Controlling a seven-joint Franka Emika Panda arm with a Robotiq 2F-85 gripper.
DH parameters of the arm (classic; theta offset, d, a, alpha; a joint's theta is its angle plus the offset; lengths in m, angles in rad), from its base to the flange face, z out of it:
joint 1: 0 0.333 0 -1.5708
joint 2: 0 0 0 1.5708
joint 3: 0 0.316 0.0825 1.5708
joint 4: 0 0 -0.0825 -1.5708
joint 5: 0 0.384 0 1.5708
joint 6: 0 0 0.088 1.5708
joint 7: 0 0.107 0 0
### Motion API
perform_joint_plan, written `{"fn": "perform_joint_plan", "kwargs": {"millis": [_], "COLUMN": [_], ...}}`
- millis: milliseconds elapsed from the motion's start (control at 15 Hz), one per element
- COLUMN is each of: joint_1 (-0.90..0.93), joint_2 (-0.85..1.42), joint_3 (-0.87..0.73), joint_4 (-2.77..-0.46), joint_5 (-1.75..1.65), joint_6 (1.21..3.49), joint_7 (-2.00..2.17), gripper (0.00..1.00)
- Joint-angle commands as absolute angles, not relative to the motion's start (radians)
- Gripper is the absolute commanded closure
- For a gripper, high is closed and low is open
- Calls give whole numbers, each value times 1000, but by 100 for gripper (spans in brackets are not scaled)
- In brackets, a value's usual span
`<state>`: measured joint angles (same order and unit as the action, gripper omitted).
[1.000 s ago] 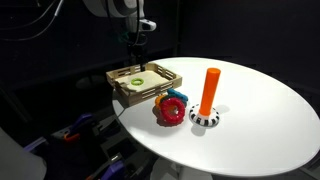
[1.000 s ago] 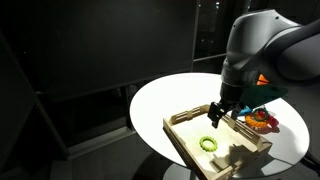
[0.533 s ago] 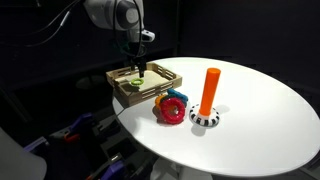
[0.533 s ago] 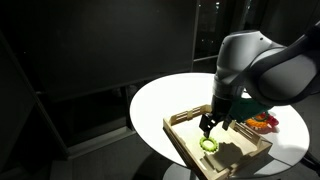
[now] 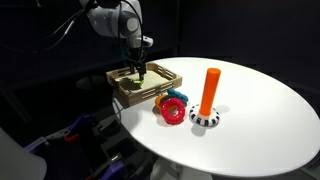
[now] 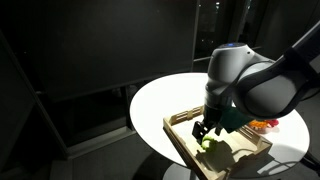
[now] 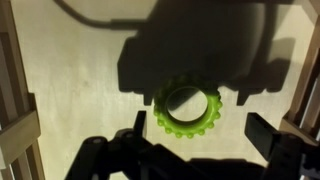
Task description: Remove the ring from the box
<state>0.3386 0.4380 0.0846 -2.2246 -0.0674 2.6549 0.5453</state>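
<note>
Over the box [image 5: 158, 80], in an exterior view, the gripper [image 5: 139, 73] hangs low between the wooden sides, with a sliver of the green ring [image 5: 135, 81] just beneath it. A red ring [image 5: 171, 113] and an orange peg [image 5: 209, 90] stand well apart from it on the white table [image 5: 260, 130].

In an exterior view from another place, the gripper [image 6: 205, 133] is down inside the box [image 6: 185, 146], with the ring [image 6: 209, 143] directly under its tips.

In the wrist view, the gripper [image 7: 200, 123] is spread wide and grasps nothing. The ring [image 7: 187, 108] lies flat on the box floor [image 7: 80, 60] between its fingers [image 7: 266, 130].
</note>
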Motion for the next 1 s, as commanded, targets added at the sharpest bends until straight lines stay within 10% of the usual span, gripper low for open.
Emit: {"fn": "perform_joint_plan", "kwargs": {"millis": [0,800,933], "joint_1": [378,399,400], "joint_2": [474,521,521], "joint_3": [43,18,15], "joint_4": [-2190,-2188,-2190], "joint_5": [-85,-47,-46], "joint_6": [2682,2768,2774], "joint_7": [558,543,543], "gripper": [0,0,24]}}
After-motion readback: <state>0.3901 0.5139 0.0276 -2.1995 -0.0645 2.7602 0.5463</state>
